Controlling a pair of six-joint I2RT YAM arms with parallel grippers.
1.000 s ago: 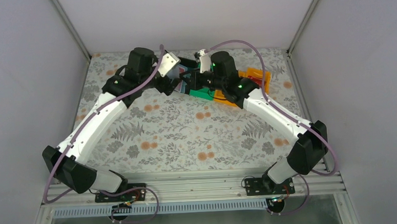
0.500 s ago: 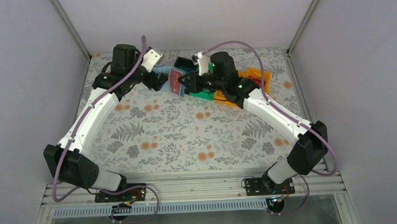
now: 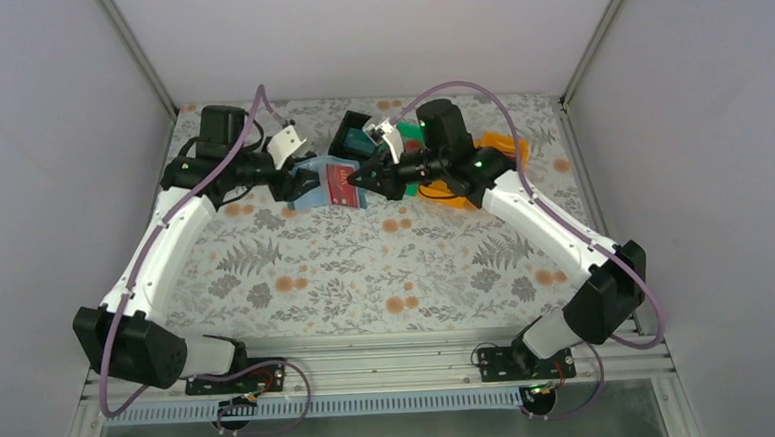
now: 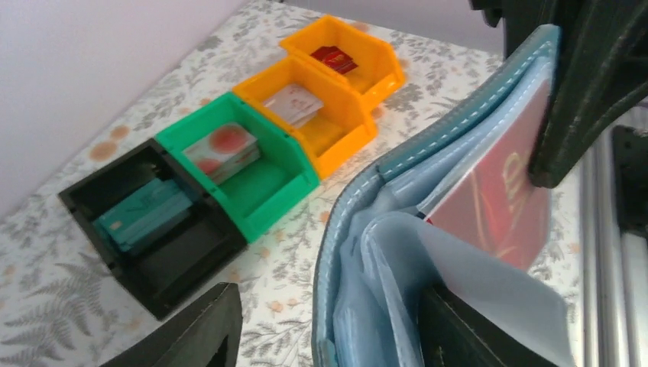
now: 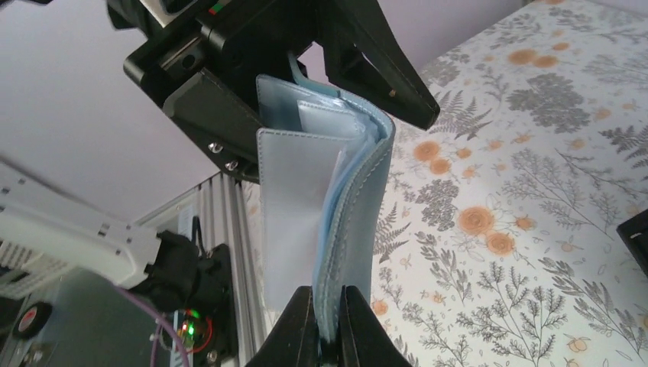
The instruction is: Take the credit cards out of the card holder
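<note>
The blue card holder [image 3: 312, 190] hangs open above the table between my two grippers. A red credit card [image 3: 340, 181] sits in one of its pockets, and it also shows in the left wrist view [image 4: 504, 199]. My right gripper [image 5: 328, 321] is shut on the card holder's stitched edge [image 5: 359, 191]. My left gripper [image 4: 328, 336] is open, with its jaws on either side of the card holder's clear inner sleeves [image 4: 367, 260]. One finger [image 4: 466, 329] lies against a sleeve and the other finger [image 4: 199, 329] stands apart. Other credit cards lie in the bins.
A row of bins stands at the back: a black bin [image 4: 153, 260] with teal cards [image 4: 145, 214], a green bin [image 4: 267, 183] with a pale red-marked card [image 4: 221, 145], and two orange bins [image 4: 336, 130] with a pale card [image 4: 294, 103] and a red card [image 4: 332, 57].
Both grippers have moved away from the bins with the card holder between them. The left arm has swung back to the left, and the card holder now hangs open wider.
</note>
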